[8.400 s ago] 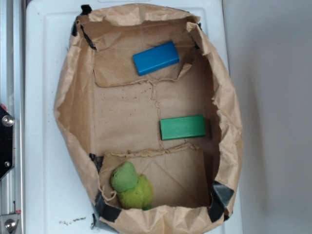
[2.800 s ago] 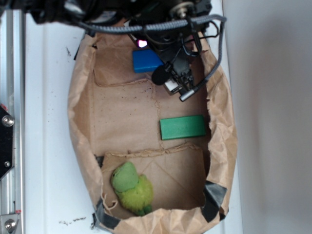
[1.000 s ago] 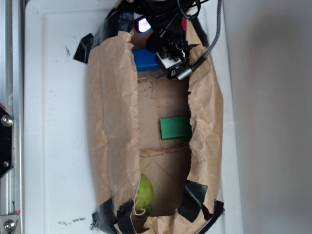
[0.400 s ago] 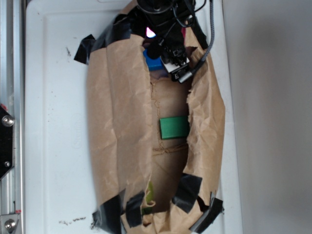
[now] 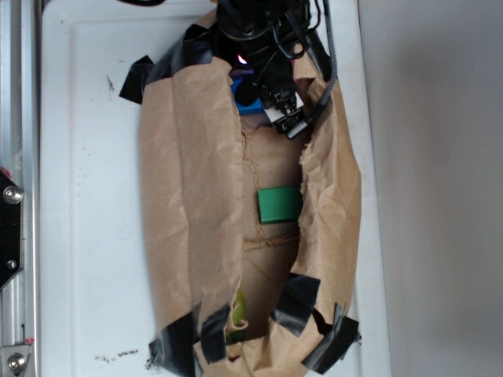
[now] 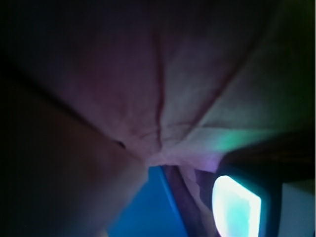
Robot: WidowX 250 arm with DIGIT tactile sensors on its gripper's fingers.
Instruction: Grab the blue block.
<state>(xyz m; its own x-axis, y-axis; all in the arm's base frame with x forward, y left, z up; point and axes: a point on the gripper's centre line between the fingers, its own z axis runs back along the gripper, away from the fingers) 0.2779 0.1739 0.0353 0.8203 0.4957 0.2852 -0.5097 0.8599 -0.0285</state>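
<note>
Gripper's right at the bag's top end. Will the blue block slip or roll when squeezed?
The blue block looks flat-faced and rigid, so rolling seems unlikely. Its smooth surface might slip. The paper bag has folded inward and may snag the gripper.

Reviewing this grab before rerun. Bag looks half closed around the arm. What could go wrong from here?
1. The paper bag walls have folded inward, hiding most of the blue block; the gripper may catch paper instead.
2. The wrist view is dark, mostly paper with a blue sliver, so the hold can't be checked there.
3. Lifting could drag the bag, shifting the green block.
</note>
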